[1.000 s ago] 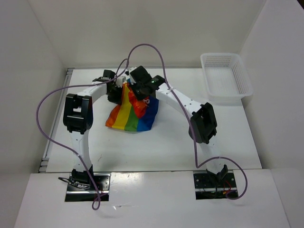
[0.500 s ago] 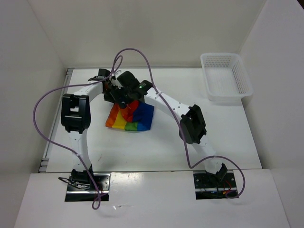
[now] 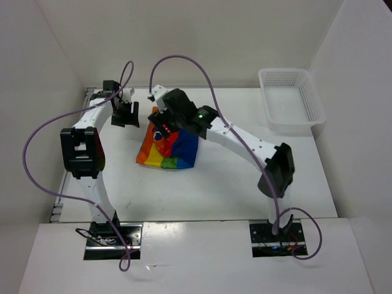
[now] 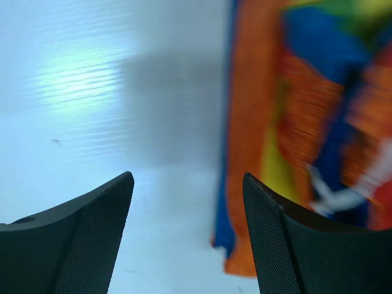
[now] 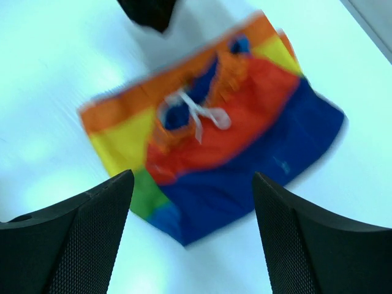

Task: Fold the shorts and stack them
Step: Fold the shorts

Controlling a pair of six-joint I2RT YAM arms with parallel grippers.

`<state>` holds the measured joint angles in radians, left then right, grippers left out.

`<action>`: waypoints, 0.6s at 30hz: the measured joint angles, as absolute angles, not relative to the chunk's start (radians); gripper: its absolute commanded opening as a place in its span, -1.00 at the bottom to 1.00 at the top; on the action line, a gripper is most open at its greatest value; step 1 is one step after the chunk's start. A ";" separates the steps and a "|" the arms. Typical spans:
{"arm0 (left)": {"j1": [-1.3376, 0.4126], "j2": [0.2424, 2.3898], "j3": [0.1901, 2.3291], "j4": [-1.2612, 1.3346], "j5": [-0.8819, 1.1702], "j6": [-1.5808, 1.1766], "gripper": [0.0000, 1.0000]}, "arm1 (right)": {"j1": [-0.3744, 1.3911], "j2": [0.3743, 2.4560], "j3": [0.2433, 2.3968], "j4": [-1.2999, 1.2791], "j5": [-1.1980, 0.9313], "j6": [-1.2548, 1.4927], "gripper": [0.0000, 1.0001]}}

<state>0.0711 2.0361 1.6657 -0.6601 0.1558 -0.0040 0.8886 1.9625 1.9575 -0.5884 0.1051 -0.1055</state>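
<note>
**Top view.** The shorts (image 3: pixel 174 153) lie in a compact bundle on the white table (image 3: pixel 245 184), a little toward 10 o'clock from its centre. Orange, yellow, green, blue and red stripes are showing. The right gripper (image 3: pixel 160 122) hangs over the bundle's 12 o'clock edge and hides it. From here we cannot tell whether it touches the cloth. The left gripper (image 3: pixel 127 114) sits at 10 o'clock of the shorts, apart from them. A white mesh basket (image 3: pixel 285 71) stands in the table's 2 o'clock corner, well apart from the shorts.

**Left wrist view (blurred).** The left gripper (image 4: pixel 187 236) has its fingers (image 4: pixel 73 245) spread, with bare table (image 4: pixel 92 92) and an edge of the shorts between them, so it grips nothing. The shorts (image 4: pixel 294 122) fill the frame from 1 to 4 o'clock, their edge running upright. The white drawstring (image 4: pixel 334 197) shows at 4 o'clock. The finger on that side overlaps the cloth in the picture, but we cannot tell whether they touch.

**Right wrist view (blurred).** The right gripper (image 5: pixel 193 242) is also spread wide, its fingers (image 5: pixel 318 245) holding nothing. The shorts (image 5: pixel 245 128) lie on the table (image 5: pixel 49 92) below, mid-frame. The drawstring (image 5: pixel 199 116) is knotted at the waistband, toward 11 o'clock of the cloth. A black shape (image 5: pixel 150 12) is cropped at the 12 o'clock edge and is too blurred to name.
</note>
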 measured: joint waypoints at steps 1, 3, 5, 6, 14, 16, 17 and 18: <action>0.060 2.002 1.667 -0.675 0.178 -0.004 0.61 | 0.889 1.913 1.881 -0.571 0.130 -0.120 0.64; 0.026 1.927 1.667 -0.704 0.228 -0.004 0.67 | 0.888 1.837 1.749 -0.550 0.175 -0.143 0.64; -0.026 1.864 1.666 -0.720 0.271 -0.004 0.72 | 0.883 1.788 1.628 -0.537 0.197 -0.156 0.64; -0.052 1.840 1.662 -0.722 0.290 -0.003 0.81 | 0.875 1.778 1.582 -0.535 0.199 -0.156 0.64; -0.203 1.840 1.506 -0.702 0.307 -0.004 1.00 | 0.772 1.777 1.377 -0.523 0.114 -0.119 0.69; -0.234 1.856 1.485 -0.679 0.254 -0.004 1.00 | 0.749 1.778 1.364 -0.511 0.085 -0.101 0.72; -0.249 1.861 1.474 -0.664 0.228 -0.004 0.95 | 0.742 1.781 1.362 -0.504 0.065 -0.093 0.72; -0.260 1.866 1.464 -0.651 0.202 -0.004 0.91 | 0.740 1.783 1.362 -0.495 0.046 -0.088 0.72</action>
<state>-0.2600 1.8656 1.4639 -0.6510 0.2020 -0.0040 0.7403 1.7828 1.3617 -0.4950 0.0456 -0.0875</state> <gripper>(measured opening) 0.986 0.855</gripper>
